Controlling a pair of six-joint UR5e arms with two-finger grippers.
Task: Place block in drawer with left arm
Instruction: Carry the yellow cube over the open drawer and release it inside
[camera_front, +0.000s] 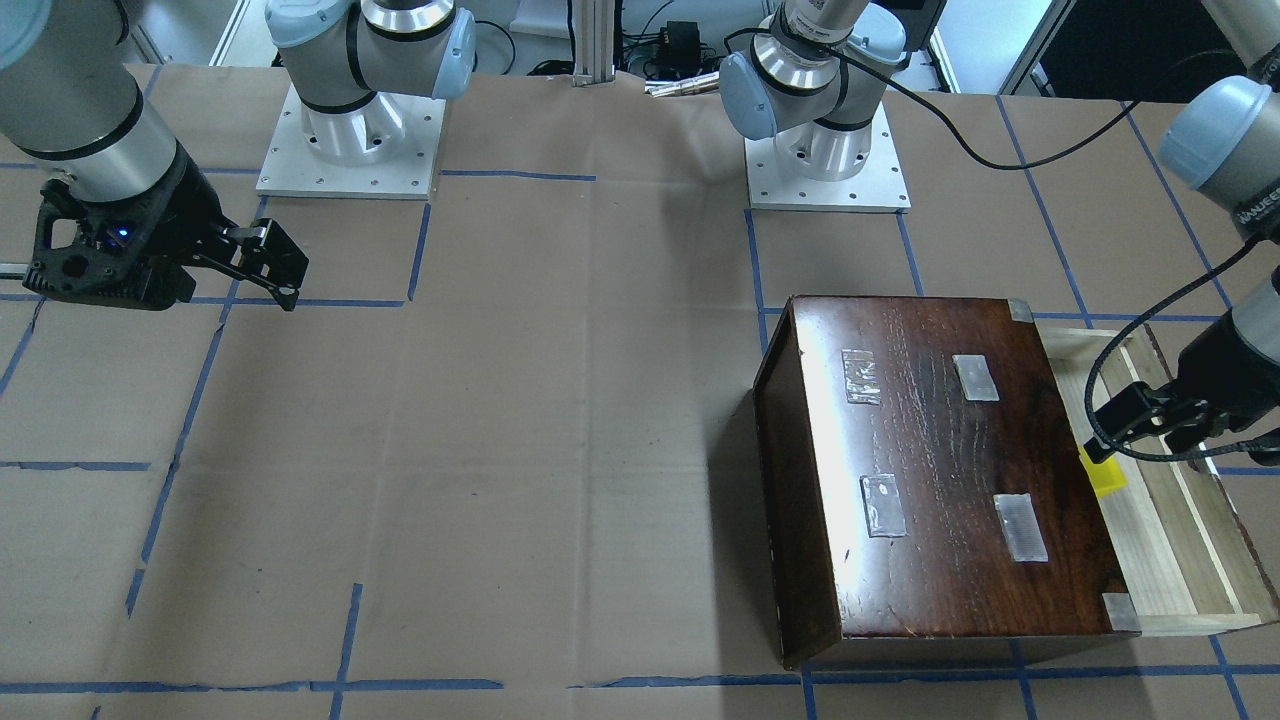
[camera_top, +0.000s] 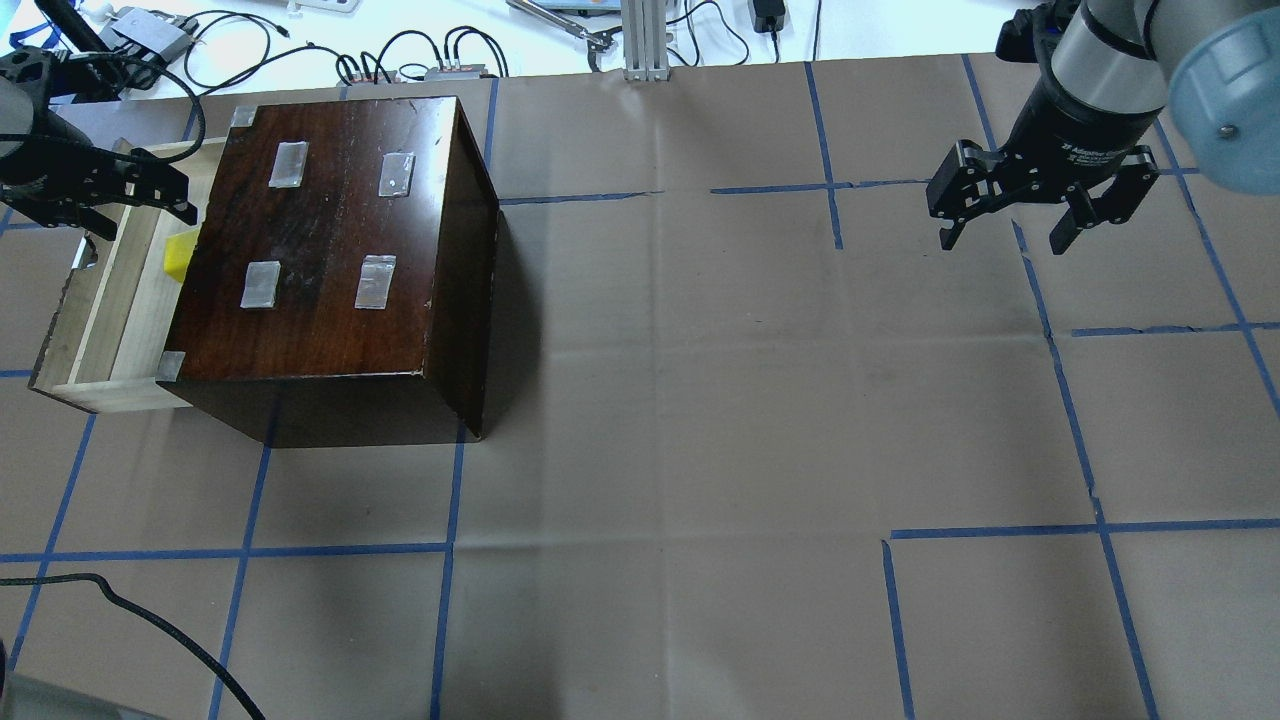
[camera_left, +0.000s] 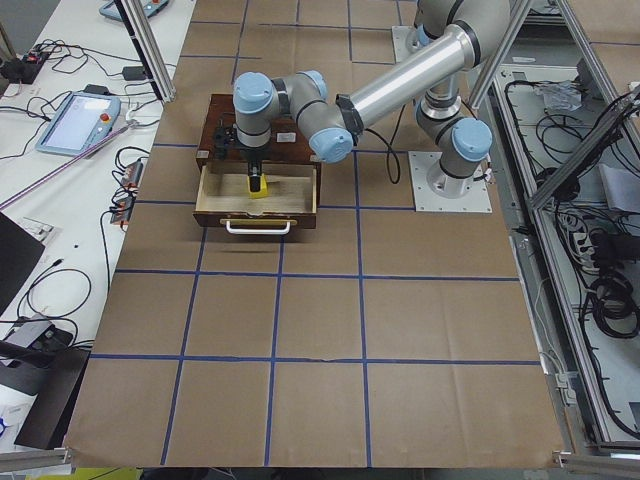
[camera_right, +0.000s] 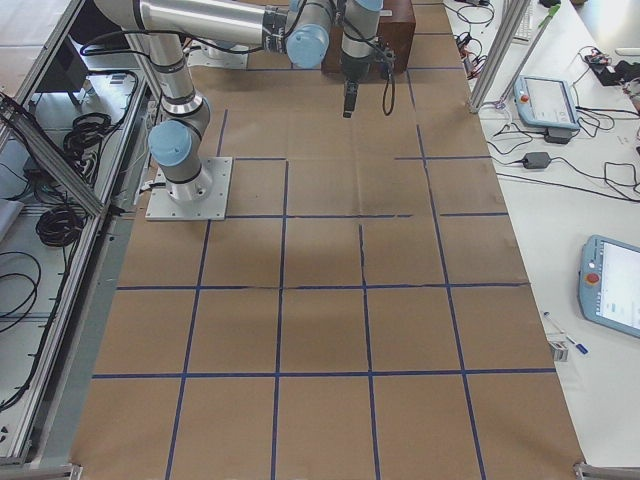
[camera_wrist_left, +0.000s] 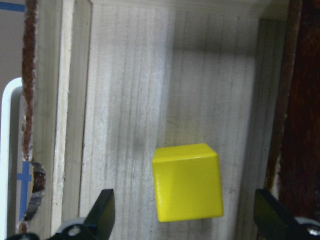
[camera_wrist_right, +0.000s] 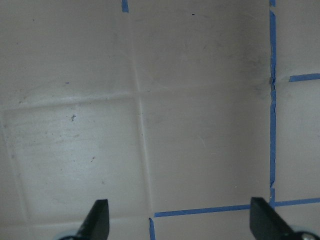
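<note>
Over the drawer's (camera_wrist_left: 125, 100) pale floor, my left gripper (camera_wrist_left: 183, 215) is hanging wide open, gripping nothing, while the block (camera_wrist_left: 187, 182) is lying straight below between my fingers (camera_wrist_left: 104, 212), touching neither, nearer the drawer's inner end

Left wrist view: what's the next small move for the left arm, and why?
Probably lift the left gripper straight up, further above the drawer. The block lies on the drawer floor and both fingers stand wide of it, so the placing looks done. A vertical retreat should avoid nudging the block or the drawer walls.
</note>
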